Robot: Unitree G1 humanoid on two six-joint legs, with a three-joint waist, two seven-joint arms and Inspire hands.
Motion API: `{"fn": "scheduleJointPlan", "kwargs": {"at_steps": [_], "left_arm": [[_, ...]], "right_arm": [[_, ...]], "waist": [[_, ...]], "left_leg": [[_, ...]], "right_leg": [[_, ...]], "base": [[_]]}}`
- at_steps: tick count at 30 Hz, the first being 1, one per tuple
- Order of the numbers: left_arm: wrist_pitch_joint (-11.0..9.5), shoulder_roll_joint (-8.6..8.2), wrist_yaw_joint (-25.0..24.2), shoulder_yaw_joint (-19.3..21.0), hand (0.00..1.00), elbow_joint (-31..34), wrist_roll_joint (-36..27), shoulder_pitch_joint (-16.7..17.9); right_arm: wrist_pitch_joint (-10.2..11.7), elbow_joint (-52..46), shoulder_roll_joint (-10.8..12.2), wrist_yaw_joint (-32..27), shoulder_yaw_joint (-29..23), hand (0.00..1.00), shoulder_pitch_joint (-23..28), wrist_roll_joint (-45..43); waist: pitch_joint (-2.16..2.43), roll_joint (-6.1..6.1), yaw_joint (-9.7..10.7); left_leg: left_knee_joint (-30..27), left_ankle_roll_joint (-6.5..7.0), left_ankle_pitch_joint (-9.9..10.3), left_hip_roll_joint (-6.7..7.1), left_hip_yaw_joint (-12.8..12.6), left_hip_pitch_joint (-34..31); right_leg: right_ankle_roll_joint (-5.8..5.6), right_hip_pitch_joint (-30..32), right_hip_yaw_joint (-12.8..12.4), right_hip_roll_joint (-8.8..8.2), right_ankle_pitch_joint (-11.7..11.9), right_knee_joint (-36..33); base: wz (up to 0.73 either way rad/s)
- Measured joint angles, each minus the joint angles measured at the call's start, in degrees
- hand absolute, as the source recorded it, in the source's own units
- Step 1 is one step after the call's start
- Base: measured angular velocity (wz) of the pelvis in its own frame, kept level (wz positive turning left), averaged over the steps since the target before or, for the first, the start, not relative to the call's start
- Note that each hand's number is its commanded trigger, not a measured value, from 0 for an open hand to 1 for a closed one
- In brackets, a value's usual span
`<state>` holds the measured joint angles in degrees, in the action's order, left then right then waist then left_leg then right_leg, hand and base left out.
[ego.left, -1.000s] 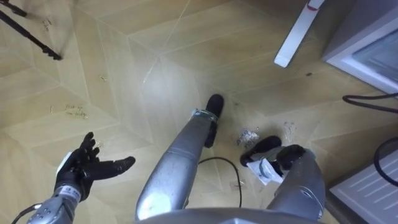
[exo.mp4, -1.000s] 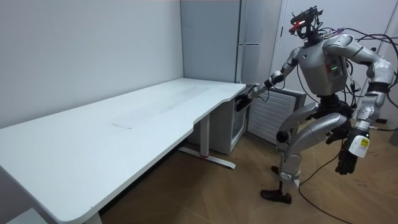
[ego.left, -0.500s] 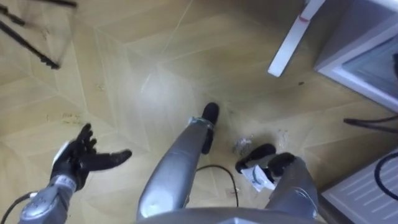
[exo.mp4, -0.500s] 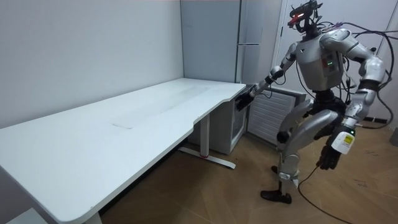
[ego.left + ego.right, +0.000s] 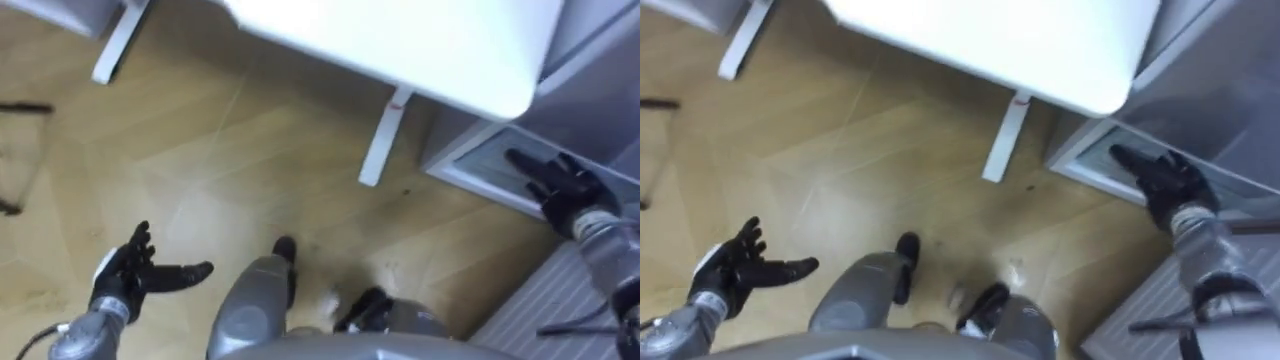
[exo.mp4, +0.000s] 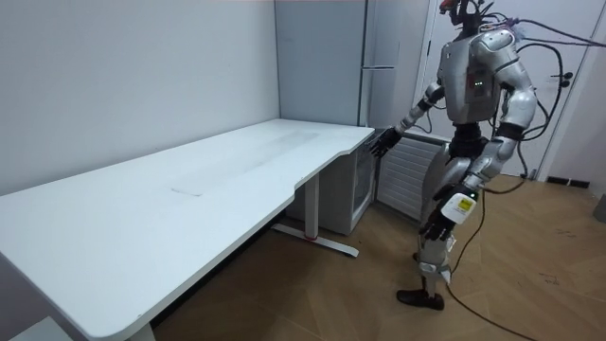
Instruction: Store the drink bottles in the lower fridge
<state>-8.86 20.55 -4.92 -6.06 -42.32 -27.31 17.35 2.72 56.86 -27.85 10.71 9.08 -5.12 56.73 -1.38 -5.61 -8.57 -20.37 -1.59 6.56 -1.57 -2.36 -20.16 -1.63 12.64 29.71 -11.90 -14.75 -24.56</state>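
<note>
Robot at the corner of a white table (image 6: 237,180), right hand (image 5: 560,185) stretched to the far right over the lower fridge (image 5: 480,165), a low open-fronted box just beside the table's leg (image 5: 378,150). That hand's fingers are straight and apart and grip nothing; whether they touch the fridge cannot be told. The left hand (image 5: 135,278) hangs at the near left above the wooden floor (image 5: 200,150), fingers spread, also empty. Neither hand carries any of the drinks, and where they stand cannot be told from here. The step in hand appears to be rising from a crouch at the fridge, whose door stands open, though how far the task has come cannot be told. The next move would call for the robot to go on straightening up, with the body kept clear of the open door. After that, any drinks still outside have yet to be fetched. Counted: one table, one lower fridge, one tall cabinet (image 6: 379,38) behind it, one slatted panel (image 5: 540,310) at the near right, two hands, no drink.
</note>
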Motion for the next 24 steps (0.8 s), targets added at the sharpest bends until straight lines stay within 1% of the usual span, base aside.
{"fn": "scheduleJointPlan", "kwargs": {"at_steps": [1,2,3,4,5,6,7,8,10,11,12,13,14,15,16,18,19,20,21,22,24], "left_arm": [[0.0,-1.25,0.41,0.72,0.0,-0.78,0.0,0.56],[0.0,-1.91,0.47,1.12,0.0,-1.13,0.05,0.79],[0.01,-3.23,0.59,1.99,0.0,-1.99,0.64,1.09],[0.0,-4.45,0.61,3.2,0.0,-3.59,1.27,1.06],[0.03,-4.88,0.58,3.74,0.0,-4.51,2.01,1.08],[0.07,-5.64,0.69,5.02,0.0,-6.1,3.32,1.11],[0.1,-6.24,0.97,6.26,0.0,-7.06,4.46,1.22],[0.11,-6.26,1.08,6.51,0.0,-7.49,4.41,1.21],[0.38,-6.33,2.01,7.9,0.0,-8.84,4.8,1.24],[0.51,-6.42,2.16,8.34,0.0,-8.99,5.55,1.26],[0.93,-6.63,2.33,9.4,0.0,-9.64,6.6,1.16],[1.42,-6.88,2.39,10.42,0.0,-10.19,6.9,1.14],[1.56,-6.92,2.59,10.65,0.0,-10.38,6.99,1.14],[2.02,-6.97,3.13,11.08,0.0,-10.45,7.07,1.17],[2.49,-7.08,3.29,11.93,0.0,-10.45,7.24,1.27],[2.68,-7.67,3.4,13.64,0.0,-10.52,7.96,1.98],[2.69,-8.35,3.74,14.76,0.0,-10.76,7.99,2.44],[2.75,-8.63,4.2,15.38,0.0,-11.58,8.36,2.57],[2.9,-8.62,4.4,15.49,0.0,-11.87,8.58,2.55],[3.35,-8.63,4.71,16.25,0.0,-12.07,9.47,2.49],[4.06,-8.67,5.55,17.21,0.0,-12.78,9.52,2.48]], "right_arm": [[0.01,-2.63,0.58,-0.03,-1.83,0.0,2.51,-1.59],[0.23,-3.89,1.04,-0.14,-3.14,0.0,3.54,-2.56],[0.3,-5.89,1.87,-0.36,-5.13,0.0,5.57,-5.95],[0.32,-8.17,2.95,-0.81,-7.4,0.0,8.02,-8.96],[0.32,-9.41,3.48,-1.17,-8.32,0.0,9.02,-10.35],[0.32,-12.2,3.91,-2.09,-8.92,0.0,11.02,-12.57],[0.25,-14.83,4.44,-2.82,-9.89,0.0,12.44,-15.3],[0.24,-16.16,4.84,-3.38,-10.32,0.0,13.24,-16.36],[-0.14,-20.94,5.91,-5.98,-10.5,0.0,15.26,-20.81],[-0.41,-22.1,5.92,-6.44,-10.59,0.0,15.61,-22.23],[-1.05,-24.12,5.96,-7.39,-11.4,0.0,16.09,-24.59],[-1.6,-27.07,5.94,-8.82,-12.78,0.0,16.64,-26.49],[-2.05,-28.32,5.91,-9.47,-13.28,0.0,16.87,-27.35],[-2.38,-30.89,5.92,-10.8,-14.36,0.0,17.33,-28.66],[-3.2,-34.66,5.89,-11.93,-15.65,0.0,18.04,-30.69],[-3.56,-38.64,5.87,-12.99,-17.82,0.0,18.12,-34.1],[-3.54,-40.99,5.83,-14.3,-20.04,0.0,17.96,-36.22],[-3.23,-42.69,5.78,-15.97,-22.09,0.0,17.44,-37.78],[-2.93,-43.27,5.7,-16.9,-22.98,0.0,17.18,-38.35],[-2.22,-43.7,5.6,-18.51,-24.78,0.0,16.57,-38.6],[-1.82,-43.7,5.56,-21.05,-26.86,0.0,15.4,-39.39]], "waist": [[0.39,-0.17,0.8],[0.44,-0.21,1.34],[0.73,-0.12,2.39],[1.1,-0.09,2.6],[1.19,-0.15,2.61],[1.33,0.0,3.02],[1.29,0.15,3.84],[1.27,0.2,4.14],[1.22,0.42,5.92],[1.18,0.43,6.58],[1.03,0.6,7.19],[0.93,0.59,7.28],[0.96,0.72,7.52],[0.91,0.92,8.41],[0.71,0.77,9.11],[0.55,0.82,10.19],[0.56,0.75,10.32],[0.67,0.55,10.33],[0.8,0.54,10.47],[0.97,0.26,10.76],[1.17,-0.21,11.02]], "left_leg": [[0.99,0.19,0.66,-0.04,-0.74,2.81],[1.53,0.19,0.84,-0.03,-1.04,4.19],[2.65,0.37,1.33,-0.04,-1.84,6.83],[3.94,0.38,1.65,-0.02,-2.9,9.56],[4.8,0.42,1.72,-0.02,-3.75,10.93],[5.9,0.41,1.94,-0.01,-4.94,13.21],[6.69,0.39,2.17,-0.01,-5.83,14.89],[7.07,0.39,2.17,0.01,-6.2,15.57],[8.21,0.36,2.3,0.04,-7.22,17.85],[8.43,0.37,2.33,0.08,-7.34,18.26],[9.08,0.37,2.33,0.17,-7.71,19.19],[9.49,0.39,2.34,0.18,-8.55,19.82],[9.55,0.42,2.36,0.18,-8.72,19.92],[9.58,0.47,2.44,0.19,-8.83,19.98],[9.74,0.49,2.45,0.19,-9.24,20.25],[10.2,0.49,2.45,0.19,-9.76,20.8],[10.72,0.49,2.45,0.16,-10.6,21.55],[10.88,0.52,2.48,0.09,-11.09,21.89],[10.86,0.49,2.57,0.01,-11.15,21.91],[10.95,0.46,2.62,-0.21,-11.44,22.41],[11.05,0.32,2.71,-0.46,-11.64,22.84]], "right_leg": [[-0.5,-2.53,-0.95,0.44,0.29,1.69],[-0.81,-3.88,-1.74,0.79,0.47,2.42],[-1.27,-6.15,-3.36,1.57,0.78,4.39],[-1.62,-8.01,-4.99,1.99,1.08,5.98],[-1.74,-8.75,-5.88,2.05,1.15,6.35],[-1.96,-10.09,-7.03,2.1,1.27,6.97],[-2.09,-10.98,-8.01,2.14,1.31,7.08],[-2.15,-11.44,-8.37,2.17,1.33,7.23],[-2.35,-13.23,-9.32,2.29,1.45,7.9],[-2.39,-13.55,-9.44,2.28,1.47,8.0],[-2.49,-13.93,-10.04,2.28,1.53,8.05],[-2.55,-13.87,-10.98,2.29,1.56,8.07],[-2.6,-13.81,-11.2,2.3,1.59,8.07],[-2.63,-13.68,-11.5,2.33,1.61,8.03],[-2.64,-13.62,-12.19,2.41,1.62,8.03],[-2.72,-13.69,-12.67,2.45,1.71,8.0],[-2.75,-13.71,-13.66,2.59,1.77,7.99],[-2.77,-13.9,-14.13,2.69,1.91,8.08],[-2.78,-14.0,-14.17,2.78,1.99,8.22],[-2.69,-14.03,-14.69,3.25,2.36,9.05],[-2.59,-14.48,-15.27,3.7,2.62,9.57]], "base": [[-0.31],[-0.28],[-0.32],[-0.4],[-0.55],[-0.54],[-0.46],[-0.32],[-0.22],[-0.15],[-0.23],[-0.27],[-0.24],[-0.14],[-0.12],[-0.2],[-0.32],[-0.29],[-0.17],[-0.12],[-0.11]]}}
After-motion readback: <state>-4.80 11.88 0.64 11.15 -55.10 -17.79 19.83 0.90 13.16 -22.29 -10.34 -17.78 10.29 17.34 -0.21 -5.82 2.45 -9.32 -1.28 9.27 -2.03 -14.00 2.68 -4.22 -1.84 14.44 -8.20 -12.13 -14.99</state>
